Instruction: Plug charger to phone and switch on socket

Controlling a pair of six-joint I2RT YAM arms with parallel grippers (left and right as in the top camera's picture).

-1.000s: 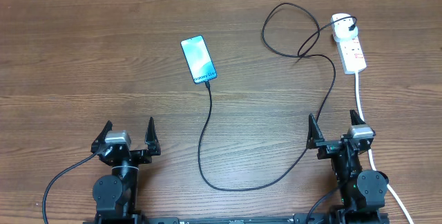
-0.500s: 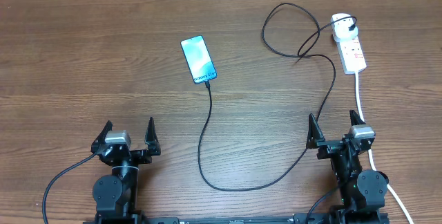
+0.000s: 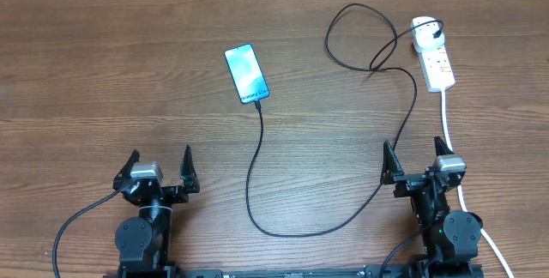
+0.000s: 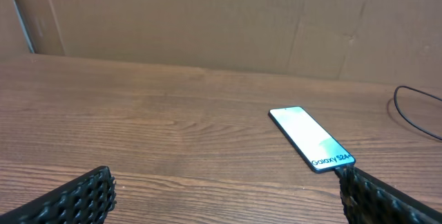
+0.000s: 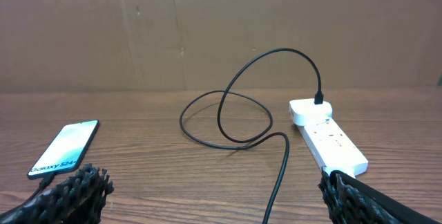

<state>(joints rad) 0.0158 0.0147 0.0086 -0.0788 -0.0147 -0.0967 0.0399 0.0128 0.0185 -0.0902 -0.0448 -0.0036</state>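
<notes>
At 7 o'clock the left pincer (image 3: 160, 163) and at 5 o'clock the right pincer (image 3: 413, 160) sit at the near edge of the brown wooden desk (image 3: 86, 72). Both are spread wide and empty, probably parked clear. The long thin black charger cable (image 3: 260, 123) curves between them up to the slim blue-screened phone (image 3: 246, 74) at 11 o'clock, and its tip is apparently plugged in. At 2 o'clock lies the white elongated socket strip (image 3: 437, 65). Its switch is too small to read; the right pincer is nearer for it.
</notes>
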